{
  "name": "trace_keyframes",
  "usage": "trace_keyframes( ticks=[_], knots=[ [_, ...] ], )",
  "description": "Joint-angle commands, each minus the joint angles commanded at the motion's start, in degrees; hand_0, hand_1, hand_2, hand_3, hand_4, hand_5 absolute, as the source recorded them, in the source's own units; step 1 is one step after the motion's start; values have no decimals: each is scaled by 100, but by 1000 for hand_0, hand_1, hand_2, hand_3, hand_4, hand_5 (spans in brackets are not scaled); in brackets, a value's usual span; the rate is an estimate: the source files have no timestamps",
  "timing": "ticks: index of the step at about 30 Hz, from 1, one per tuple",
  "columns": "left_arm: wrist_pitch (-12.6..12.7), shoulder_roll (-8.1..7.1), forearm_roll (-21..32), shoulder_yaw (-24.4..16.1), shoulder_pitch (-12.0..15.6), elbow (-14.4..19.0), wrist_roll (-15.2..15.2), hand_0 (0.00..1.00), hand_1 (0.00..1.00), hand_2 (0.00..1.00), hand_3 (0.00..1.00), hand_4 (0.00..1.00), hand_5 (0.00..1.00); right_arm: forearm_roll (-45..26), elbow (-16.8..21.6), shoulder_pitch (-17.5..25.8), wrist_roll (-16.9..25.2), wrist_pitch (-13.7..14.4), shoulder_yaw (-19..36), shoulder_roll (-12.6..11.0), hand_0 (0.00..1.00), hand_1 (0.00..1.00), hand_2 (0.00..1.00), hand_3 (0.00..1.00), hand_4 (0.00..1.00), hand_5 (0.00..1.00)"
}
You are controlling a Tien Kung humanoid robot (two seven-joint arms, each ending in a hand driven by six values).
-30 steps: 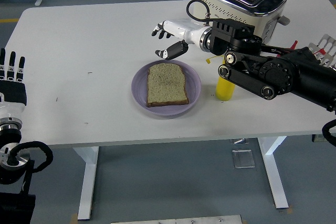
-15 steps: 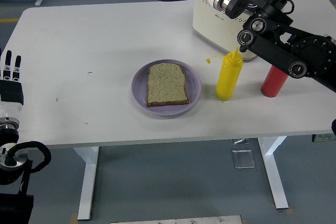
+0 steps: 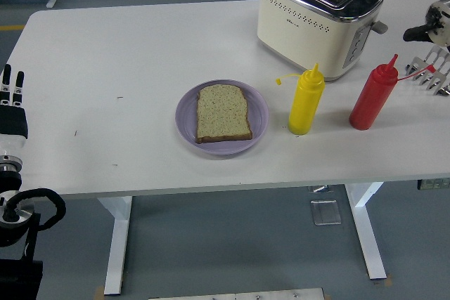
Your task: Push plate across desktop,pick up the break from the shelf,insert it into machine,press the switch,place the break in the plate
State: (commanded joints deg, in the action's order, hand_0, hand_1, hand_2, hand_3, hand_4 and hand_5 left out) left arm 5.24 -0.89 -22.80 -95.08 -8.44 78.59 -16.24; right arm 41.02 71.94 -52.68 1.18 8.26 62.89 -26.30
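Bread on the plate, hands clear

The bread (image 3: 223, 113) lies flat on the purple plate (image 3: 259, 107), long axis pointing away; the left hand (image 3: 12, 103) rests far left, fingers straight, empty.

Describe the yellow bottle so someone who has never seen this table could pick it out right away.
Start at the cream toaster on the far right part of the white table. In front of it stand two squeeze bottles; the yellow bottle is the left one, between the purple plate holding a bread slice and the red bottle. Only its colour sets it apart.
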Motion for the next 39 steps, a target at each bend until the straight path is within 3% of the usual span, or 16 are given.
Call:
trace_keyframes(
  ticks=[8, 14, 27, 32, 39],
  knots=[
    [10, 15, -6, 24, -3, 67, -14, 841, 853, 858, 792, 568, 998, -1364, 270, 950, -13, 40, 1059, -354, 823, 793, 811, 830, 458, 511],
    [13, 24, -14, 19, 21, 104, -22, 843, 854, 858, 791, 568, 998, -2083, 691, 1732, -22, 13, 1781, -418, 824, 791, 810, 824, 453, 504],
    [4, 25, -24, 1, 27, 153, -15, 843, 855, 858, 792, 569, 998, -2621, 1175, 3304, 24, -21, 2528, -105, 831, 798, 810, 820, 436, 540],
    [3, 33, -24, 1, 31, 151, -12, 844, 855, 857, 791, 568, 998, -2580, 1162, 3819, 259, -266, 2651, 123, 844, 809, 824, 833, 429, 564],
    [2, 41, -25, 38, 62, 149, -5, 846, 855, 858, 791, 569, 998, -2509, 1072, 4214, 588, -469, 2831, 352, 844, 806, 818, 833, 415, 590]
  ],
)
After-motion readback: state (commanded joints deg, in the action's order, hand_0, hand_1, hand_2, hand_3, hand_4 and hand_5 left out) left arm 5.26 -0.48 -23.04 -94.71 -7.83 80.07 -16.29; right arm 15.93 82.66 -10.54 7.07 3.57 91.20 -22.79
